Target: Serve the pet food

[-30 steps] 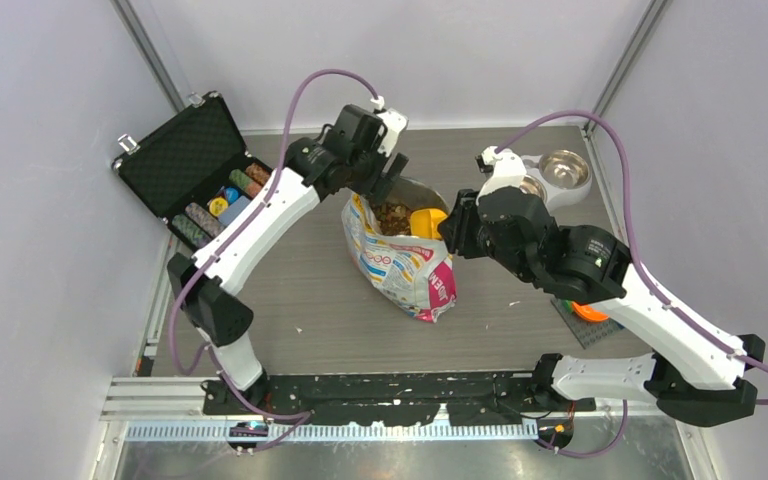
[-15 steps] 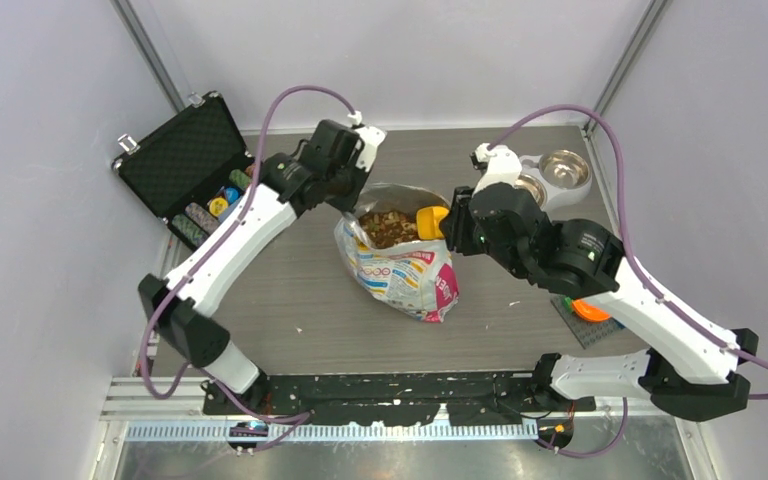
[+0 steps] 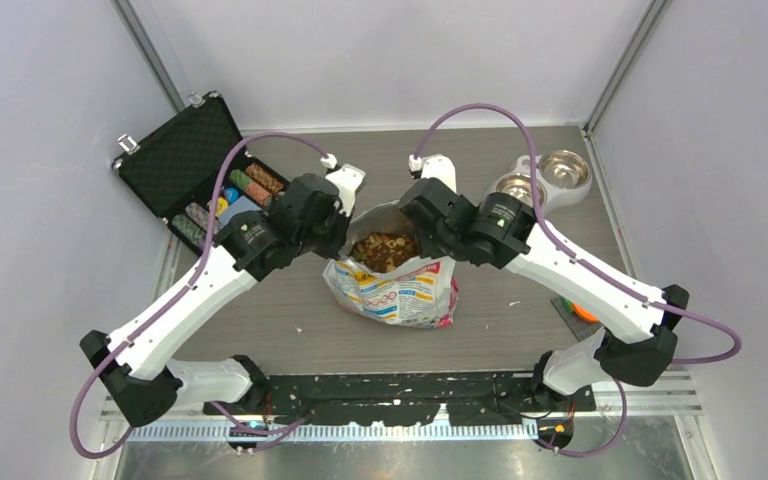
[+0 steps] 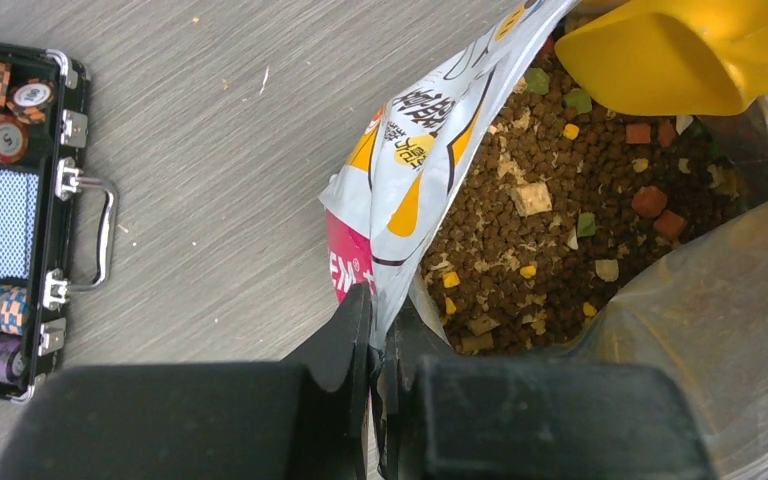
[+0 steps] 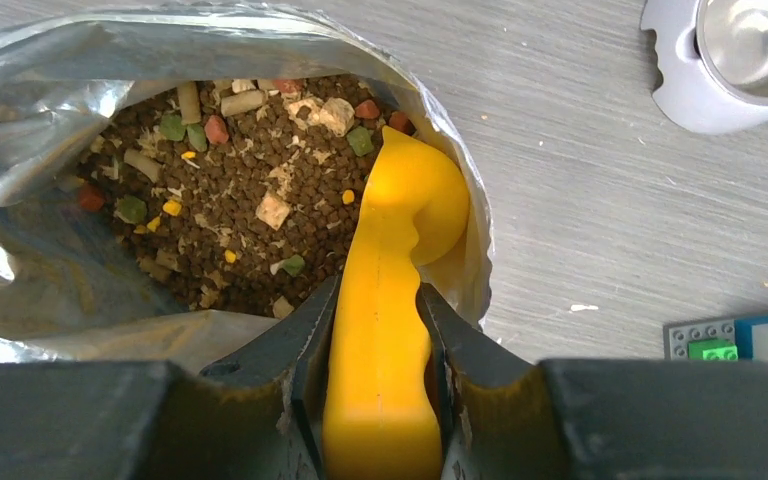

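My left arm has swung in, and my left gripper (image 4: 378, 322) has snapped shut on the left rim of the bag (image 4: 415, 150), holding its mouth open. My right gripper (image 5: 378, 300), clamped on the yellow scoop (image 5: 407, 200), has brought it into the bag's right side, onto the pet food (image 5: 250, 215). I judge scooping comes next. The steel bowls (image 3: 560, 168) at far right look empty. The open case (image 3: 185, 160) at far left holds poker chips (image 3: 250, 182).

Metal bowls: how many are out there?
2, side by side at the far right of the top view: the corner bowl and the inner bowl just left of it, partly covered.
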